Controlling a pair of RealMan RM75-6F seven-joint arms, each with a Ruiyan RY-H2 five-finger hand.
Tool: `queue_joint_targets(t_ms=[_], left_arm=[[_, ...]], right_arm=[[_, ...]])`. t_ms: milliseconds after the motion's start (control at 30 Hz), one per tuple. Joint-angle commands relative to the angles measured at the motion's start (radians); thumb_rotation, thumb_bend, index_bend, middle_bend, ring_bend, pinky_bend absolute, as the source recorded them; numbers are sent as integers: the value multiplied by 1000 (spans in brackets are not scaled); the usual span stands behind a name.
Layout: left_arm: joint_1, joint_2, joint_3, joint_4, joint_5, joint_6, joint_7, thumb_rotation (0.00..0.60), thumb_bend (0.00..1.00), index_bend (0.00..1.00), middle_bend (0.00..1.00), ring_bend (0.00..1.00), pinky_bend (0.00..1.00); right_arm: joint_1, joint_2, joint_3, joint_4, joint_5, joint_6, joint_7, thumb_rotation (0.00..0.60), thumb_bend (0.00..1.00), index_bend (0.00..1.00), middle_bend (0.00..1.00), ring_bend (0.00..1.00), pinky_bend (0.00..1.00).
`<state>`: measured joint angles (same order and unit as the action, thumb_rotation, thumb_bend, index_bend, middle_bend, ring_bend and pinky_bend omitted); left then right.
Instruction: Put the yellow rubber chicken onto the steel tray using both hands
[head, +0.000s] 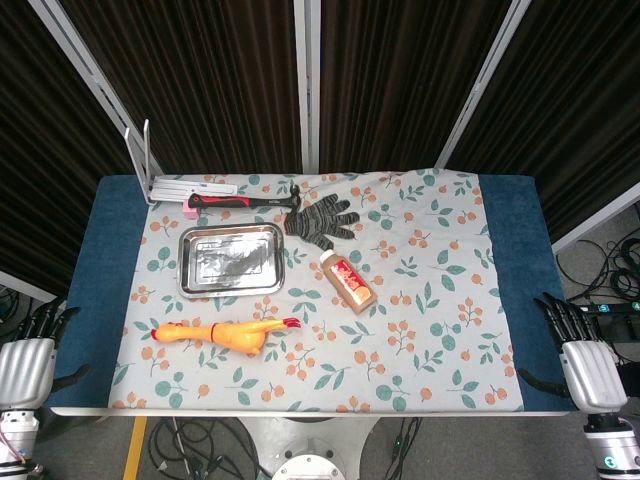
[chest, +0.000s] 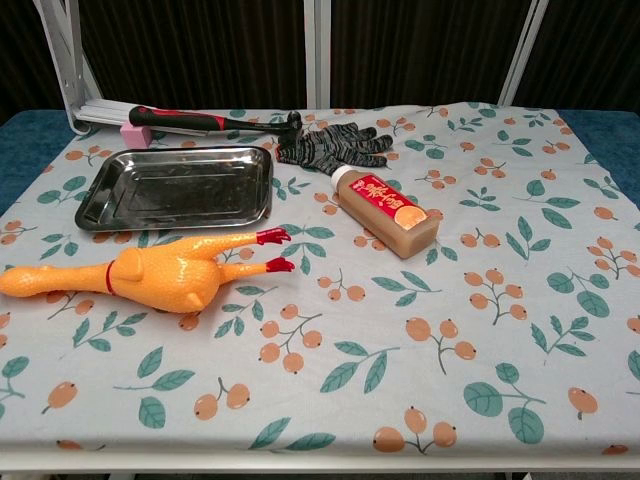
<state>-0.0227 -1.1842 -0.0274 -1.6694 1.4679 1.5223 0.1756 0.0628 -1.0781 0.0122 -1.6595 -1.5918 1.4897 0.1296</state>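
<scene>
**Chicken still on the cloth, both hands parked**

Dark curtains back a bench (head: 515, 270) draped in a leaf-print cloth. Nearest the robot, the left hand (head: 27, 362) and right hand (head: 585, 362) sit off the front corners, empty, fingers loosely extended. The yellow rubber chicken (chest: 150, 272) lies on its side near the front left, well apart from both hands. Just behind it sits the steel tray (chest: 100, 190), unoccupied. The long, soft body is likely to sag or slip if the two hands grip unevenly. A low carry could catch the tray's rim and shove it. Further right lies a bottle (chest: 386, 212), then a glove (chest: 335, 148) and hammer (chest: 200, 120) at the back, clear of the likely route.
</scene>
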Motion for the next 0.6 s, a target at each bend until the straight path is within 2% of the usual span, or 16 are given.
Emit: queue_joint_targets(t_ms=[33, 400, 600], left_arm=[[-1, 0, 0, 0, -2, -2, -1, 600, 109, 248, 167, 130, 199], [-31, 15, -14, -17, 7, -32, -17, 600, 107, 247, 167, 130, 200], [-124, 54, -32, -74, 0, -181, -102, 600, 112, 249, 167, 130, 200]], right_arm=[[1, 0, 1, -1, -2, 0, -1, 600, 42, 0, 0, 0, 3], [2, 3, 16, 3, 2, 19, 4, 600, 42, 0, 0, 0, 0], [11, 12, 31, 1, 12, 17, 3, 600, 42, 0, 0, 0, 0]])
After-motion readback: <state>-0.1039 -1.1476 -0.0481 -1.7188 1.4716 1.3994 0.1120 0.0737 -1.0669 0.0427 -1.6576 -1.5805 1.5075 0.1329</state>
